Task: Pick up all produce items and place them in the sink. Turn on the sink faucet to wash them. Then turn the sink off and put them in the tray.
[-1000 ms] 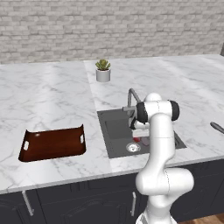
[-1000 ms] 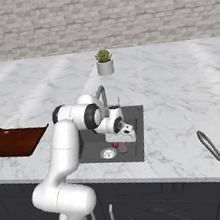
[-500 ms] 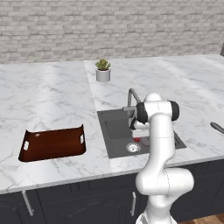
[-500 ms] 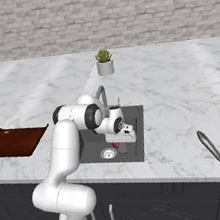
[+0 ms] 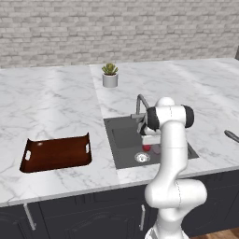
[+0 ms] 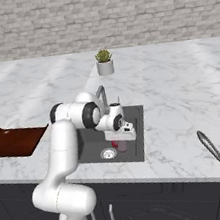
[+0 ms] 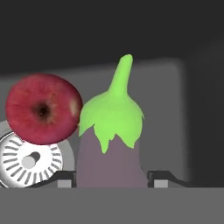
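Note:
Down in the dark sink (image 5: 122,138) (image 6: 92,144) my gripper (image 7: 111,177) (image 5: 151,140) (image 6: 122,136) is shut on the purple vegetable (image 7: 109,148) (image 5: 157,149). Its body fills the gap between my fingertips (image 7: 65,177), and its green tip points away from the hand. The round red fruit (image 7: 43,108) (image 5: 146,148) (image 6: 114,144) lies against the vegetable, partly over the silver drain (image 7: 27,160). The grey faucet (image 5: 140,103) (image 6: 100,94) rises at the basin's back edge, just behind my wrist. The reddish-brown tray (image 5: 58,152) (image 6: 14,141) sits on the counter left of the sink.
A potted succulent (image 5: 110,74) (image 6: 104,62) stands on the marble counter behind the sink. A long metal utensil (image 6: 213,149) lies on the counter to the right, near the front edge. A brick wall runs along the back.
The jaws have narrowed from wide open onto the purple vegetable. The arm has moved up a little, starting to lift the vegetable.

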